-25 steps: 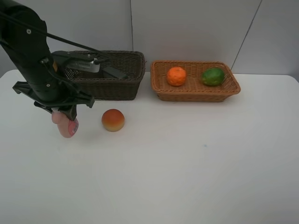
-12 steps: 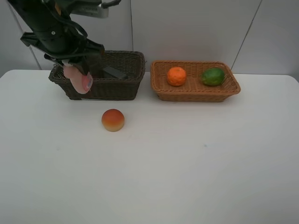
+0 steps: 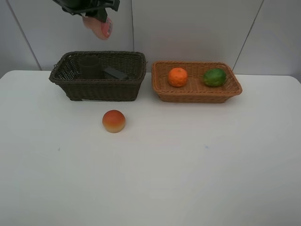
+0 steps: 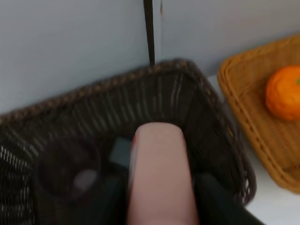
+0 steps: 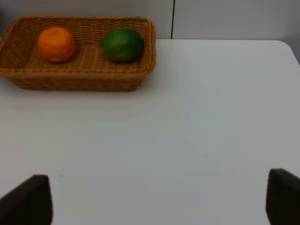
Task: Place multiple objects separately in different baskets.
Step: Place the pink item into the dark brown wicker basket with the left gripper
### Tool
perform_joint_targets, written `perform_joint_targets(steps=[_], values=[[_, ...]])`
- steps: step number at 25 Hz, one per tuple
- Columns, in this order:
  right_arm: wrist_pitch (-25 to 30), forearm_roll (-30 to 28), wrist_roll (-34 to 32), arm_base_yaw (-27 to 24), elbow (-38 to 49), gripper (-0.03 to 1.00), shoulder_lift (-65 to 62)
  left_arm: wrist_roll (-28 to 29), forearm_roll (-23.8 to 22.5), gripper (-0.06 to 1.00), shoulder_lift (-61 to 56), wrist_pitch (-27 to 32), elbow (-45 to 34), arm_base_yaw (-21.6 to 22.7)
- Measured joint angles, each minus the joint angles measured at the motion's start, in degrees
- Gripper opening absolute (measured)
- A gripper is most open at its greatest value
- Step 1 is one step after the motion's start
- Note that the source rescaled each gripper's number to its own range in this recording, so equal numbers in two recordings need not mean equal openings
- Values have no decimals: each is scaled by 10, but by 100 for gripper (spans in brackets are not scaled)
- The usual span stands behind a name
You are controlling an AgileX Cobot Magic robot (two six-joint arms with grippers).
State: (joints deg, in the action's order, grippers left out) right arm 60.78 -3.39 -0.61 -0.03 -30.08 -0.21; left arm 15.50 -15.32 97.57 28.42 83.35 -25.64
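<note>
My left gripper hangs high above the dark brown basket, shut on the pink bottle, which points down and to the right. In the left wrist view the pink bottle fills the middle over the dark basket. A translucent cup and a black bottle lie in that basket. The orange and the green fruit lie in the light tan basket. The peach-like fruit sits on the table in front of the dark basket. My right gripper is open, high over bare table.
The two baskets stand side by side at the back of the white table, close to the grey wall. A wide stretch of table lies between my right gripper and the tan basket.
My left gripper rose from table height beside the peach-like fruit, carrying the pink bottle up and rightward to a spot above the dark basket. Nothing else moved.
</note>
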Motion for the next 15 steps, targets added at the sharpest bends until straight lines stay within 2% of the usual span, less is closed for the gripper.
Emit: perform_joint_targets(steps=[12,15], values=[[0,0,0,0,0,100,0,0,-9,41,196,-10,142,1],[0,0,0,0,0,100,0,0,-9,41,240,-30,167,2]])
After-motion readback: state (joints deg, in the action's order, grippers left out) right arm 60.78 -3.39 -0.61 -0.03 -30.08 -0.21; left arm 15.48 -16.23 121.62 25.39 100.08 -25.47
